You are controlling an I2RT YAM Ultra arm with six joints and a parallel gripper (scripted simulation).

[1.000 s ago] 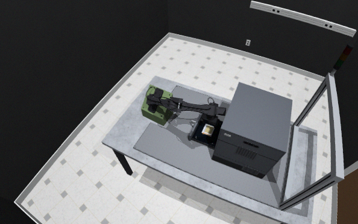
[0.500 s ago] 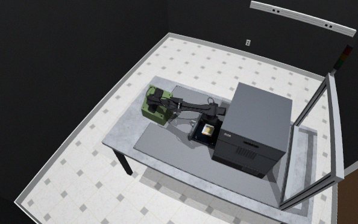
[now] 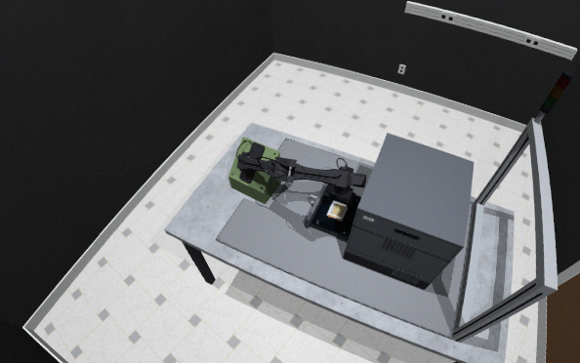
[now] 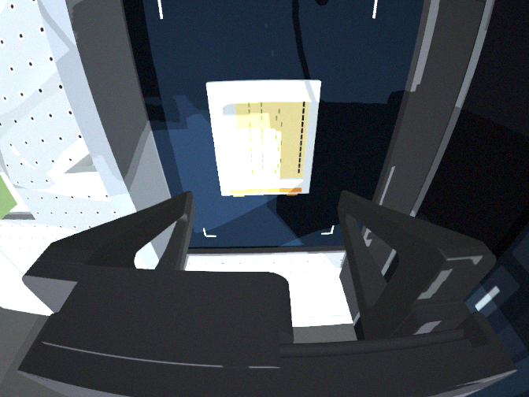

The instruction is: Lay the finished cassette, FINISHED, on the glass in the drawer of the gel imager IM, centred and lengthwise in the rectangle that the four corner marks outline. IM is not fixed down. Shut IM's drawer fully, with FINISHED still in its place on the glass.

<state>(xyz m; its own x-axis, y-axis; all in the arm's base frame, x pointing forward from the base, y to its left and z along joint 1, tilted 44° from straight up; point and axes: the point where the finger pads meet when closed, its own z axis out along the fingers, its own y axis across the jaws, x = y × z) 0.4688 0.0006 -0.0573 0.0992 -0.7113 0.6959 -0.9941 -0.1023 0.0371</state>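
The finished cassette FINISHED [image 4: 264,137], a white plate with a yellow gel window, lies flat and lengthwise on the dark blue glass [image 4: 264,64] of the open drawer, inside the white corner marks [image 4: 208,233]. It also shows in the top view [image 3: 337,209] in the pulled-out drawer [image 3: 331,219] of the grey gel imager IM [image 3: 415,200]. My gripper [image 4: 266,199] is open and empty; it hovers above the drawer's front end, clear of the cassette. In the top view the gripper [image 3: 348,187] is over the drawer, close to IM's front.
The arm's green base block [image 3: 254,173] stands at the table's left. Grey drawer side rails [image 4: 410,128] run on both sides of the glass. A perforated white surface [image 4: 38,106] lies to the left. A metal frame [image 3: 532,220] stands right of IM.
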